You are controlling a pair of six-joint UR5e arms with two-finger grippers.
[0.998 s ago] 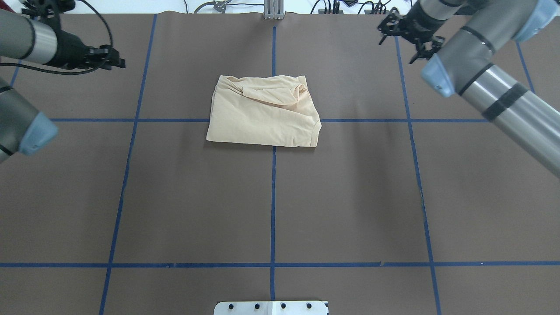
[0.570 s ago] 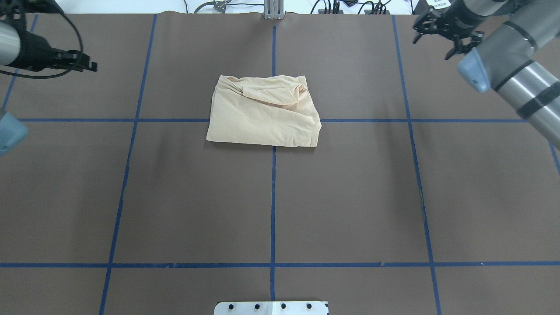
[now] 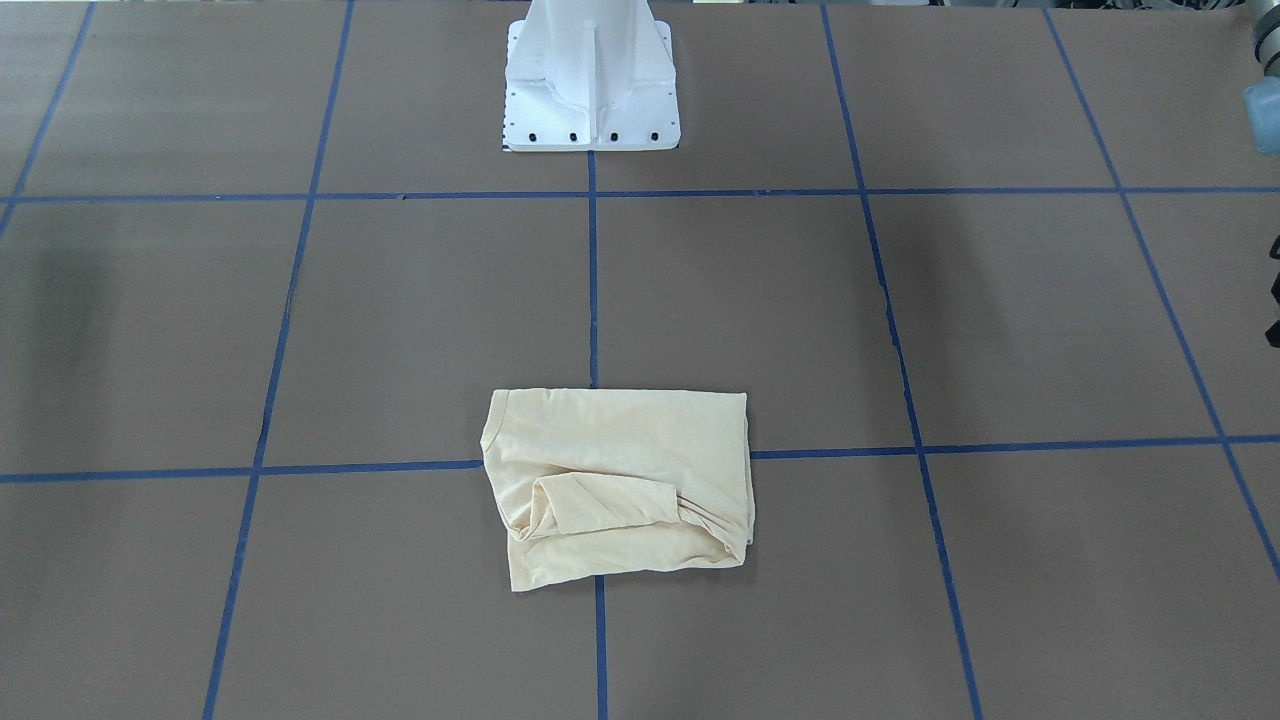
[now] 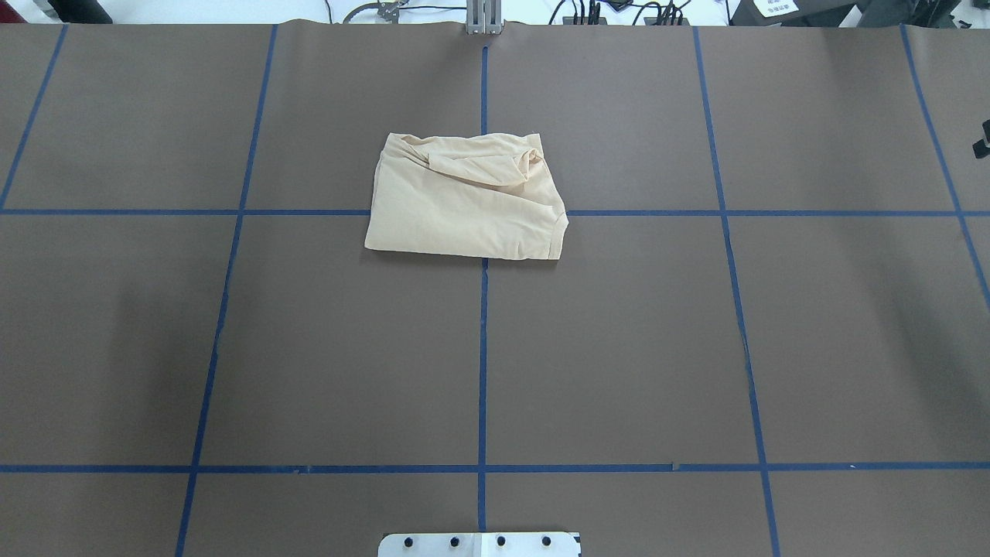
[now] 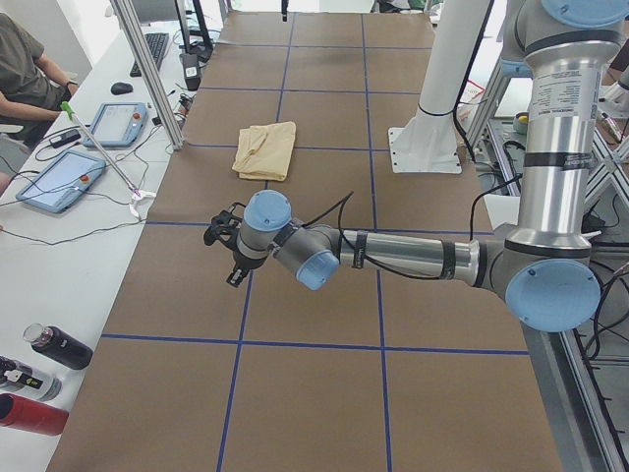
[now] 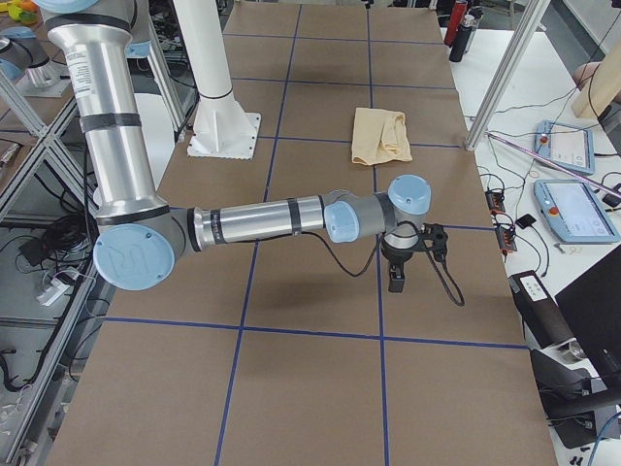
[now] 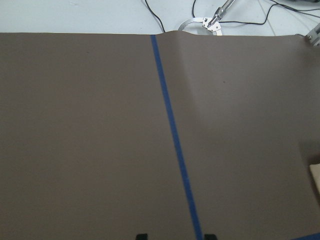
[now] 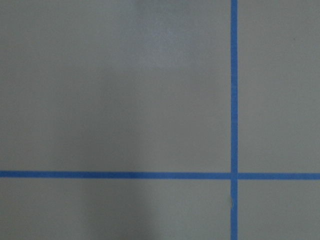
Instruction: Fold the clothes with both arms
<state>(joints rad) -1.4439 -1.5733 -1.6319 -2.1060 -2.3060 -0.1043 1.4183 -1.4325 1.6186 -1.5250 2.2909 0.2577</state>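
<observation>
T-shirt (image 4: pixel 464 197) lying folded into compact rectangle on counter (image 4: pixel 309 356), straight ahead of pedestal base (image 4: pixel 479 544), well apart from it. One sleeve sitting bunched along edge farthest from base; print not showing.
Left end effector (image 7: pixel 175 236) hovering far off to base's left, fingertips spread, gripping nothing.
Right end effector (image 6: pixel 400 264) hovering far off to base's right; fingertips spread.
Judging folding as good as finished, only sleeve tidying possibly remaining.

It was a robotics lab: a table (image 4: pixel 619 348) covered in brown paper gridded with blue tape (image 4: pixel 483 371), robot arms (image 5: pixel 403 254), a white pedestal (image 3: pixel 590 80), aluminium frame posts (image 5: pixel 147 79), and, on the far white bench (image 5: pixel 39 256), teach pendants (image 5: pixel 57 181), cables (image 7: pixel 156 17) and a seated person (image 5: pixel 22 64).
</observation>
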